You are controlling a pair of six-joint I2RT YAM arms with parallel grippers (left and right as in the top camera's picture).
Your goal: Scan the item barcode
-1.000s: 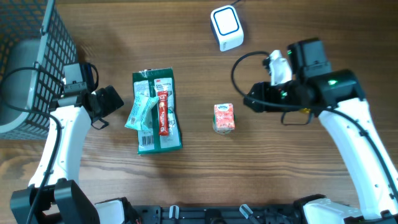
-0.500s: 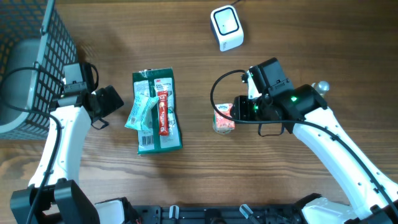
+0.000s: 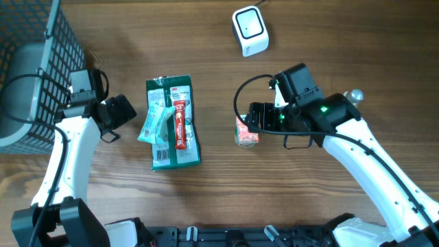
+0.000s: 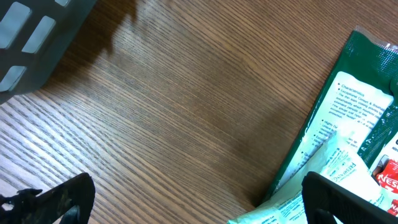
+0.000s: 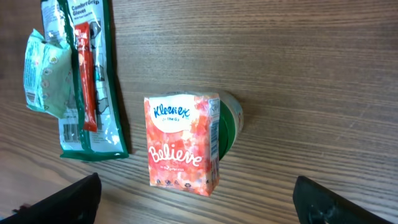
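A pink-red Kleenex tissue pack [image 3: 243, 132] [image 5: 183, 143] lies flat mid-table, on top of a small green round thing [image 5: 231, 121]. My right gripper [image 3: 252, 118] [image 5: 205, 208] hovers just over the pack, open wide, its two black fingertips well apart to either side and touching nothing. The white barcode scanner [image 3: 250, 31] sits at the far edge of the table. My left gripper [image 3: 118, 120] [image 4: 199, 208] is open and empty, just left of a flat green packet [image 3: 173, 123] [image 4: 348, 112].
On the green packet [image 5: 93, 81] lie a red stick pack [image 3: 180, 123] [image 5: 84, 81] and a mint-green sachet [image 3: 154, 123] [image 5: 46, 74]. An empty grey plastic basket fills the left edge. Bare wood lies between the tissue pack and the scanner.
My right arm swung left from the table's right side to over the tissue pack, then its jaws spread wide. The left arm has not moved.
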